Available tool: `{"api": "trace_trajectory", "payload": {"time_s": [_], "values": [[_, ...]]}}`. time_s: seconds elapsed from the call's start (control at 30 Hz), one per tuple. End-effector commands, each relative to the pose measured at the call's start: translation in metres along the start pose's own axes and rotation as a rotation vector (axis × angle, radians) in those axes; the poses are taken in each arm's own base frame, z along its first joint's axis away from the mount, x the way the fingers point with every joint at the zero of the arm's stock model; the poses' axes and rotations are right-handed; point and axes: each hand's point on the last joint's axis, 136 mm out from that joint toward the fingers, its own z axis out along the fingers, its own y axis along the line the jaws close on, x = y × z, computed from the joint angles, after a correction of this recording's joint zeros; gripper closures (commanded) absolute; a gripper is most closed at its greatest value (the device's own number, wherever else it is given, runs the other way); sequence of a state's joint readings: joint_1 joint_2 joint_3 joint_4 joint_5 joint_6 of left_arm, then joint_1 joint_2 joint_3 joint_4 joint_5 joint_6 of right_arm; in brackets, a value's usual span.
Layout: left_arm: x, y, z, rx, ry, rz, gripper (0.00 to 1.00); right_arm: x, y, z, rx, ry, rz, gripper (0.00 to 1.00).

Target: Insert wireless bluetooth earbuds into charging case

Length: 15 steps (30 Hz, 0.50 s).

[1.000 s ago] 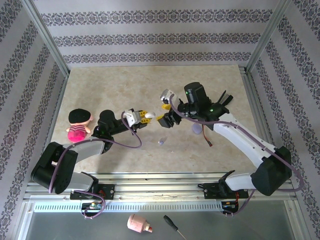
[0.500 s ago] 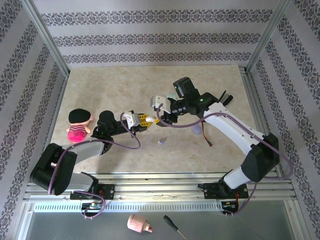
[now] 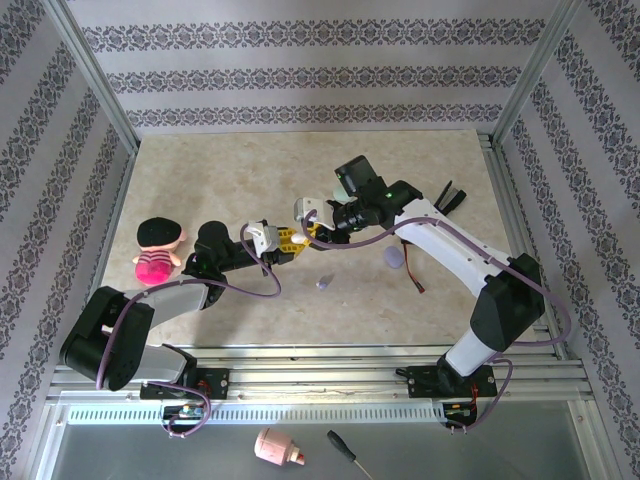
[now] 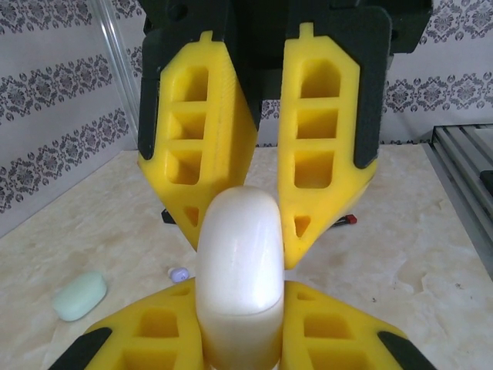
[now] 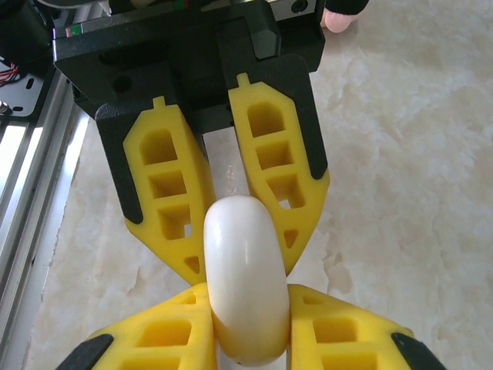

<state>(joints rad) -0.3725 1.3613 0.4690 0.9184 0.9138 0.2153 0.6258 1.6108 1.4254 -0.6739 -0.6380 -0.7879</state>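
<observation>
A white pebble-shaped charging case [image 4: 239,254] is held above the table between both grippers. My left gripper [image 4: 240,293] is shut on its near end. The right gripper's yellow fingers [image 4: 200,154] press on its far end from the opposite side. In the right wrist view my right gripper [image 5: 245,291] is shut on the same case [image 5: 245,270], facing the left one's fingers [image 5: 166,193]. From above, the two grippers [image 3: 290,243] [image 3: 318,235] meet tip to tip at mid-table. A lilac earbud [image 3: 322,283] [image 4: 179,273] lies on the table just in front of them.
A pale green case [image 4: 79,295] lies on the marble. A lilac case [image 3: 394,257] sits under the right arm, with a red-tipped cable [image 3: 420,280] beside it. A pink doll [image 3: 157,250] stands at the left. A screwdriver [image 3: 345,455] lies below the rail.
The right arm has swung left to the left gripper, and its fingers have closed onto the white case. The left gripper has held its place and grip.
</observation>
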Motion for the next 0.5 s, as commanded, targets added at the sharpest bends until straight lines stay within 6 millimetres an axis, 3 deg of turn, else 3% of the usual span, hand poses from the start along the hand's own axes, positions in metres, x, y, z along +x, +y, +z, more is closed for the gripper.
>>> {"api": "trace_trajectory", "payload": {"time_s": [0.0, 0.03, 0.1, 0.23, 0.37, 0.47], "values": [[-0.014, 0.004, -0.001, -0.026, -0.031, 0.013, 0.70, -0.011, -0.009, -0.007, 0.051, -0.061, 0.031, 0.81], [-0.014, 0.009, -0.002, -0.061, -0.035, 0.004, 0.63, -0.011, -0.014, -0.008, 0.077, -0.071, 0.049, 0.80], [-0.009, 0.019, -0.008, -0.156, -0.027, -0.001, 0.37, -0.003, -0.031, -0.010, 0.149, -0.072, 0.116, 0.81], [0.009, 0.037, -0.021, -0.313, 0.043, -0.011, 0.13, 0.018, -0.068, -0.014, 0.273, -0.064, 0.314, 0.81], [0.028, 0.050, -0.031, -0.418, 0.142, -0.034, 0.01, 0.039, -0.111, -0.008, 0.380, -0.105, 0.668, 0.80], [0.037, 0.053, -0.034, -0.440, 0.189, -0.044, 0.00, 0.061, -0.134, 0.010, 0.417, -0.094, 0.872, 0.80]]}}
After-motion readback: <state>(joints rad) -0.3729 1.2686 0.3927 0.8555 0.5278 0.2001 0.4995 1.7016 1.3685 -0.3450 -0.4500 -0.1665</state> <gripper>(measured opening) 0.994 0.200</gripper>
